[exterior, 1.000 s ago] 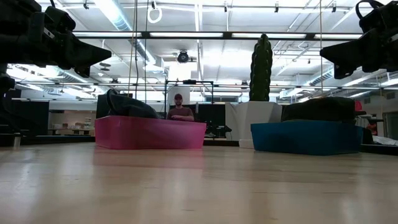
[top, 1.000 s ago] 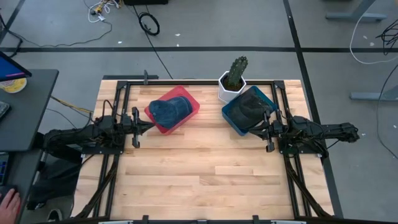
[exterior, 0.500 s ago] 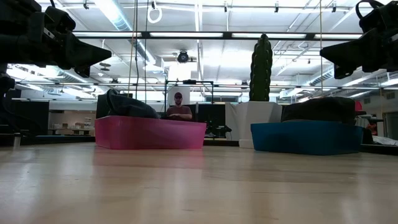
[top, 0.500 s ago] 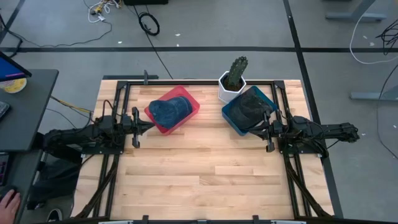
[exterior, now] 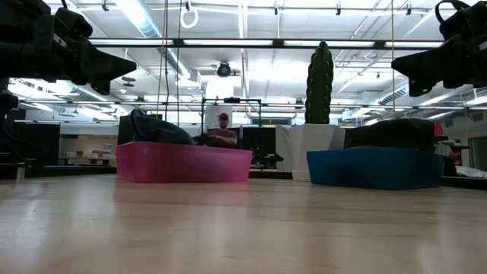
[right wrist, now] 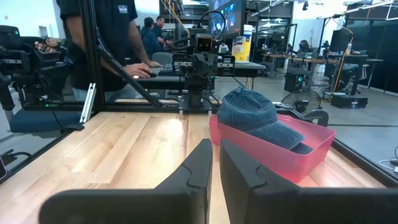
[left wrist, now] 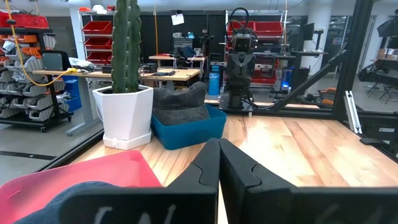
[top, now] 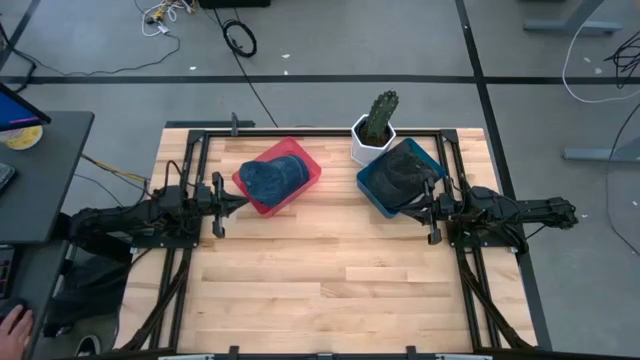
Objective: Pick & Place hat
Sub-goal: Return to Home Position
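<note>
Though near the left claw [top: 238, 201], blue cap [top: 275, 177] (in red bin [top: 296, 190]) apart.

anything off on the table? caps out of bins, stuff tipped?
Nothing stands out. The blue cap lies in the red bin, the dark cap in the blue bin, and the cactus pot stands upright by the blue bin. Left tool and right tool are shut, empty, at the table's sides.

2 bins: 1 red bin [top: 308, 172] and 1 blue bin [top: 368, 190]. 2 caps show: 1 blue cap [top: 272, 176], 1 dark cap [top: 402, 170]. 1 cactus [top: 380, 113] in 1 white pot [top: 362, 143]. 2 arms: 1 left gripper [top: 240, 200], 1 right gripper [top: 412, 208]. 1 worktop [top: 330, 270].
</note>
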